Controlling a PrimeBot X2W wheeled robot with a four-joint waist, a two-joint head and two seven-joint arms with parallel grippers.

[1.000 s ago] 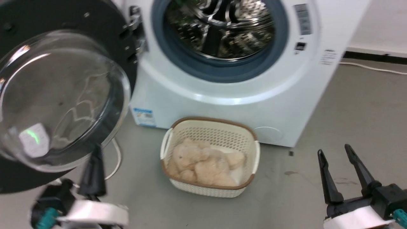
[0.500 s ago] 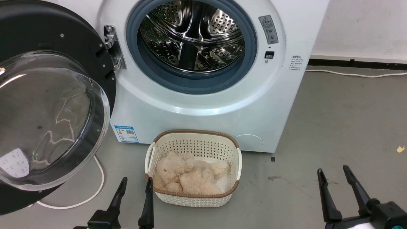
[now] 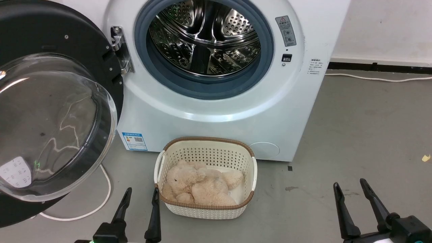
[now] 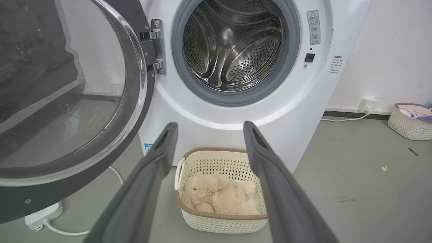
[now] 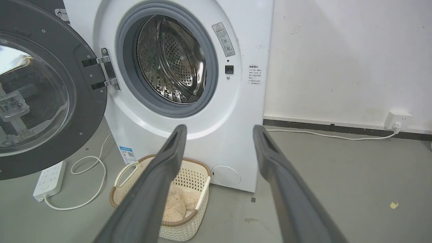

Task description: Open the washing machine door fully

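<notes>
A: Head view. Where does the washing machine door [image 3: 57,118] stand?
B: It is swung out on the hinge [image 3: 119,50] at the left of the washing machine [image 3: 219,114]. Its inner face and bulging glass bowl are turned toward the camera. The grey-blue rubber ring [image 3: 209,89] and the steel drum [image 3: 202,37] lie fully exposed.
A: And the claws?
B: The left claw [image 3: 142,191] rises at the lower left with its fingers apart, holding nothing. One fingertip lies just beside the basket [image 3: 206,141]. The right claw [image 3: 349,183] rises at the lower right over bare floor [image 3: 364,118], likewise spread and empty. Both are clear of the door.
A: What does the basket contain?
B: A beige plush toy [image 3: 199,185]. The basket sits on the floor just before the machine. A white cable [image 3: 110,187] loops beneath the door's lower edge.
A: Left wrist view?
B: The two fingers spread wide, with the basket between them. The door occupies the upper left, well apart from the drum opening. A power strip [image 4: 42,216] lies on the floor under it. A second basket [image 4: 410,123] stands by the wall at the far right.
A: Right wrist view?
B: The fingers are spread again, with nothing between the pads. The door hangs at the left beyond the hinge, turned away from the opening. A wall socket [image 5: 398,118] sits low at the right.
</notes>
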